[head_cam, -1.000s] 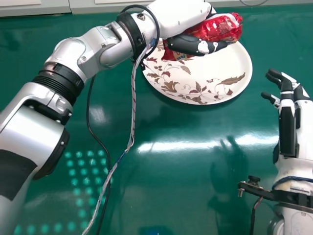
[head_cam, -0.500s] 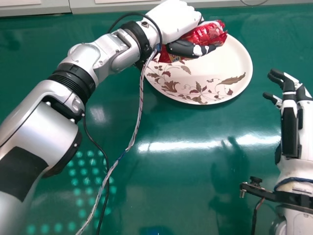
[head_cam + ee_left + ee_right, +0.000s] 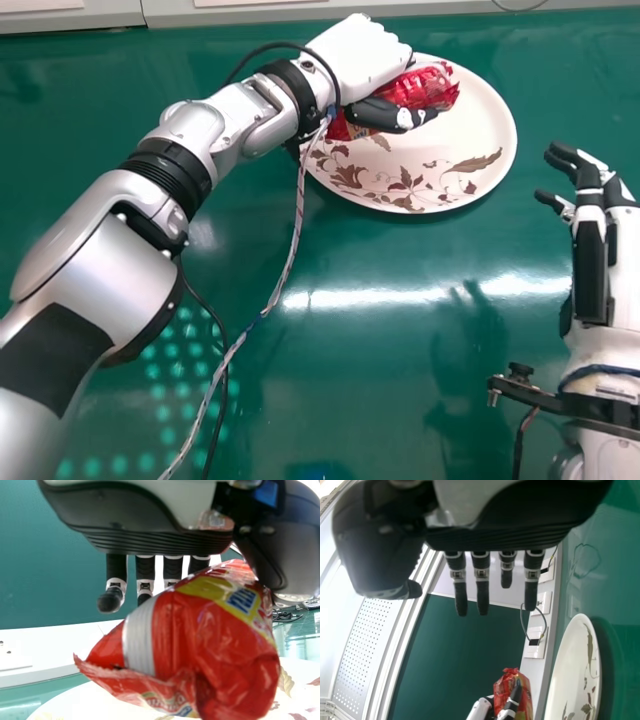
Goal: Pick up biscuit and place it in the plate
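A shiny green table point(image 3: 400, 380) has the robot's idle right hand point(image 3: 622, 255), fingers loosely straight, at the near right. Past it, the left hand point(image 3: 358, 60) grips the crinkly red plastic biscuit packet point(image 3: 425, 90) over the round cream plate with brown leaves point(image 3: 480, 130); I'd say it's putting-down time, so lower and let go. Since a second ago, hand and packet have come nearer the robot.

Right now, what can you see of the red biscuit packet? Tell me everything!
The biscuit packet looks like shiny, crinkly plastic, mostly red, with yellow and blue patches, a pale band and a jagged, flattened end. It lies slanted in the left hand, between its thumb and fingers, over the flowery plate. I can't tell whether it touches the plate.
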